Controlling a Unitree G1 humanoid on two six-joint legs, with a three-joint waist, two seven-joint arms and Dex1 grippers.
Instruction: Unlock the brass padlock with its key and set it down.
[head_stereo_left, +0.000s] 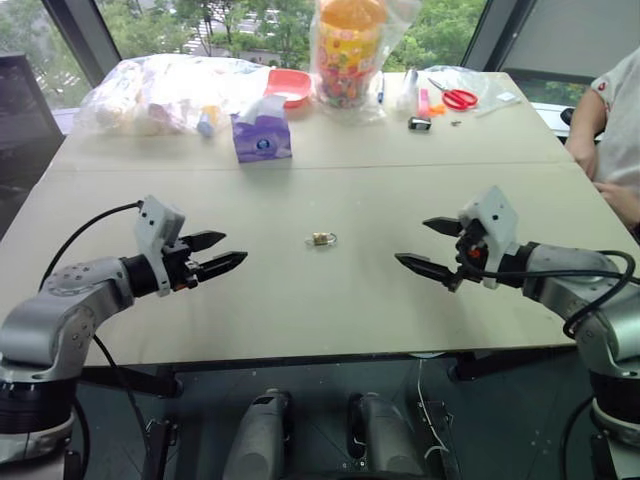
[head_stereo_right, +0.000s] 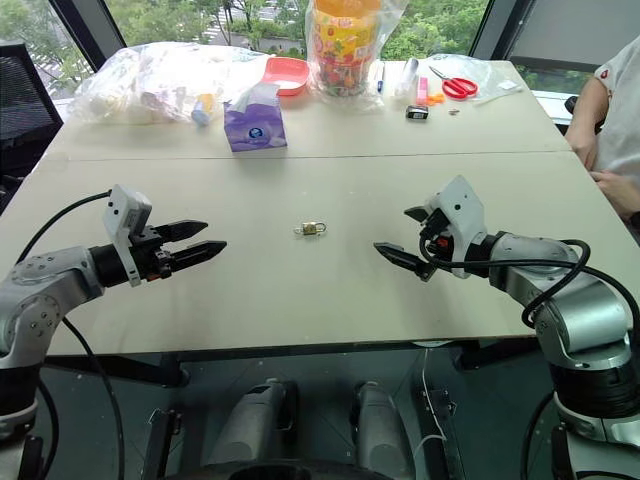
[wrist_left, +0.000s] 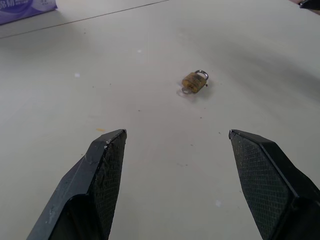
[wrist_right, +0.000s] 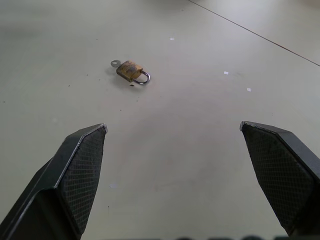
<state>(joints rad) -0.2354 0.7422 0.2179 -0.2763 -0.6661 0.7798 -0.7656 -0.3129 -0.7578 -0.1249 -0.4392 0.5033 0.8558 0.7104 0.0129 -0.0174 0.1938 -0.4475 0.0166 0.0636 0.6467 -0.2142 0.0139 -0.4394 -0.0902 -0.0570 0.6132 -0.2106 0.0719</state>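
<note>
The brass padlock (head_stereo_left: 321, 239) lies flat in the middle of the pale table (head_stereo_left: 300, 310), its silvery shackle (wrist_right: 143, 78) closed. The key (wrist_right: 116, 63), a small silvery piece, sits against the end of the padlock (wrist_right: 130, 70) opposite the shackle; whether it is in the keyhole I cannot tell. My left gripper (head_stereo_left: 232, 250) hovers open to the left of the padlock, pointing at it. To the right of the padlock my right gripper (head_stereo_left: 411, 240) hovers open, also pointing at it. Both grippers are apart from the padlock with nothing between their fingers.
Along the far edge stand a purple tissue box (head_stereo_left: 262, 135), a red bowl (head_stereo_left: 290, 85), clear plastic bags (head_stereo_left: 160, 90), a bagged jar with an orange lid (head_stereo_left: 348, 50), red scissors (head_stereo_left: 458, 97) and a black-and-silver clip (head_stereo_left: 419, 124). A person (head_stereo_left: 620, 130) sits at the right.
</note>
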